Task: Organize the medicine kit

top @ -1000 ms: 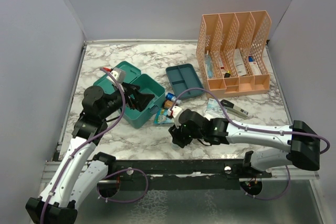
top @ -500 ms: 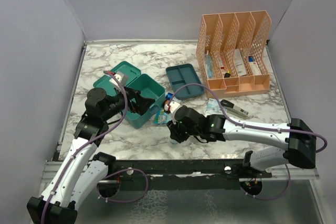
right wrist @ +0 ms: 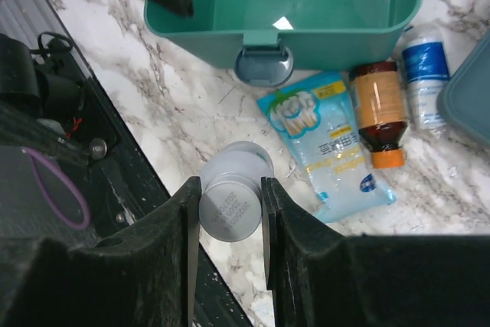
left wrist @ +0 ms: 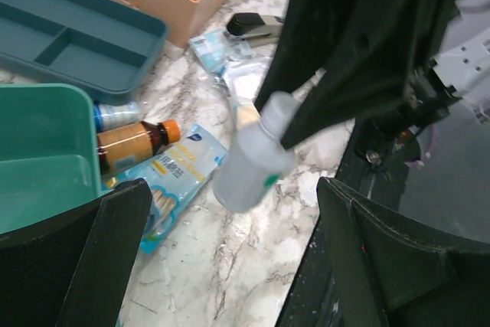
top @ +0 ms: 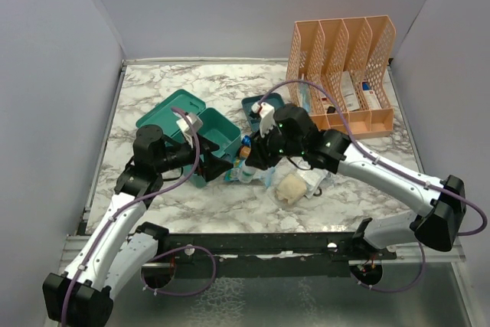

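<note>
Lifted since a second ago, the right arm [top: 367, 166] now reaches just in front of the medicine kit [top: 223, 125], which stands open. The left gripper [top: 217, 162] spreads wide at the kit's front. The right gripper [right wrist: 230, 204] pinches a white bottle [left wrist: 249, 162] by its cap. This looks like the packing step: next, pass the bottle to the open left gripper.

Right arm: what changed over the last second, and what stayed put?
The right hand closed on a white bottle, lifted it from the front of the table and carried it toward the kit. A beige pack now shows where the arm was. The left hand edged right, open throughout. Kit, tray and organizer stayed put.
</note>
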You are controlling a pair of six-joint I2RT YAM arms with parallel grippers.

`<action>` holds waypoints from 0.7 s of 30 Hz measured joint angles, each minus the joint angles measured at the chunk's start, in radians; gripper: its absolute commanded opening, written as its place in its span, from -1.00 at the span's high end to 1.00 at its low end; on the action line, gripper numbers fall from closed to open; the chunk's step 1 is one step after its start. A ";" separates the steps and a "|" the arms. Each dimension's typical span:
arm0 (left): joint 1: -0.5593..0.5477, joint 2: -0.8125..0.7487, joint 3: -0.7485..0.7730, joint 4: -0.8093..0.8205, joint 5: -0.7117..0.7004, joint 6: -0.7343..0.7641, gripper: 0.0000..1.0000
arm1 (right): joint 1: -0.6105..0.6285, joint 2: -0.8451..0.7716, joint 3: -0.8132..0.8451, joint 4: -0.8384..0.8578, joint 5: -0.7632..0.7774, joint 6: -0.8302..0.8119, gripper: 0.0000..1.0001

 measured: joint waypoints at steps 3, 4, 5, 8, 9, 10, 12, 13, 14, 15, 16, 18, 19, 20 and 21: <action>-0.002 0.014 -0.002 0.018 0.061 0.009 -0.84 | -0.068 0.000 0.053 -0.032 -0.085 -0.038 0.63; -0.003 0.018 -0.003 0.025 0.073 0.010 -0.84 | -0.083 0.000 0.069 -0.040 -0.106 -0.049 0.63; -0.004 0.024 -0.003 0.033 0.089 0.011 -0.82 | -0.092 0.001 0.087 -0.053 -0.127 -0.063 0.63; -0.013 0.055 -0.003 0.055 0.116 0.008 -0.77 | -0.097 0.015 0.153 -0.081 -0.203 -0.099 0.63; -0.017 0.067 -0.003 0.059 0.123 0.007 -0.74 | -0.097 0.023 0.170 -0.082 -0.225 -0.108 0.63; -0.021 0.080 -0.003 0.060 0.131 0.006 -0.71 | -0.097 0.031 0.185 -0.083 -0.245 -0.117 0.63; -0.029 0.103 -0.003 0.060 0.148 0.003 -0.63 | -0.097 0.050 0.209 -0.084 -0.286 -0.131 0.63; -0.031 0.111 -0.003 0.061 0.158 0.002 -0.57 | -0.097 0.061 0.217 -0.085 -0.307 -0.138 0.63; -0.034 0.115 -0.003 0.062 0.166 0.000 -0.53 | -0.097 0.069 0.222 -0.088 -0.325 -0.143 0.63; -0.037 0.117 -0.003 0.063 0.174 -0.002 -0.50 | -0.097 0.079 0.226 -0.093 -0.346 -0.148 0.63; -0.039 0.119 -0.003 0.066 0.182 -0.002 -0.48 | -0.097 0.085 0.227 -0.096 -0.360 -0.152 0.63; -0.044 0.119 -0.003 0.071 0.196 -0.006 -0.48 | -0.097 0.098 0.231 -0.104 -0.392 -0.161 0.63; -0.045 0.119 -0.003 0.074 0.202 -0.009 -0.50 | -0.097 0.103 0.231 -0.104 -0.405 -0.166 0.63; -0.047 0.119 -0.003 0.076 0.208 -0.012 -0.50 | -0.097 0.108 0.231 -0.104 -0.417 -0.168 0.63; -0.049 0.119 -0.003 0.080 0.212 -0.019 -0.50 | -0.097 0.113 0.231 -0.104 -0.435 -0.169 0.63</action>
